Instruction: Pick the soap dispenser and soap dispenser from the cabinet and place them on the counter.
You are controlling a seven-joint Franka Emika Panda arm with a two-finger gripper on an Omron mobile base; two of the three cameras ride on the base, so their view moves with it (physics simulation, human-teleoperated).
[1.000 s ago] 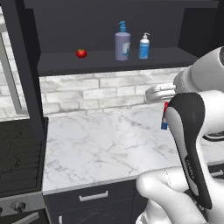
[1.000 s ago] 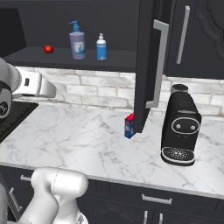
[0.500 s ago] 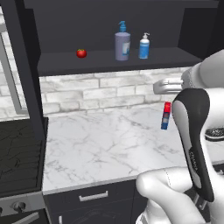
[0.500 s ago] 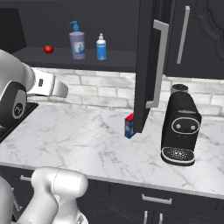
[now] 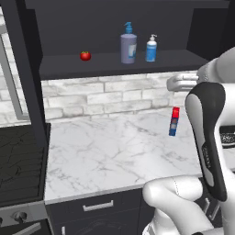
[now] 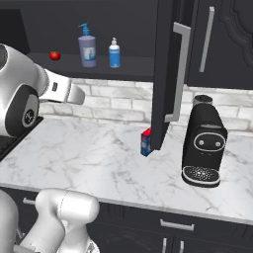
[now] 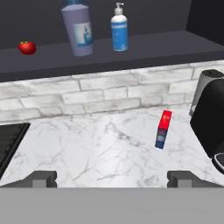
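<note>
Hand wide open, holds nothing, now raised further above the counter | greyish-purple soap dispenser and blue soap dispenser unmoved, upright side by side on the cabinet shelf | tomato well apart on same shelf

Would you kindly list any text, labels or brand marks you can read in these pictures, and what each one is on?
None can be read.
Purple dispenser: pale label with a small blue figure, too blurred to read.
Blue dispenser: faint label lines, unreadable.
Red-topped box: grey label patch, unreadable.
Robot arm: small dark marking, too small to read.
</note>
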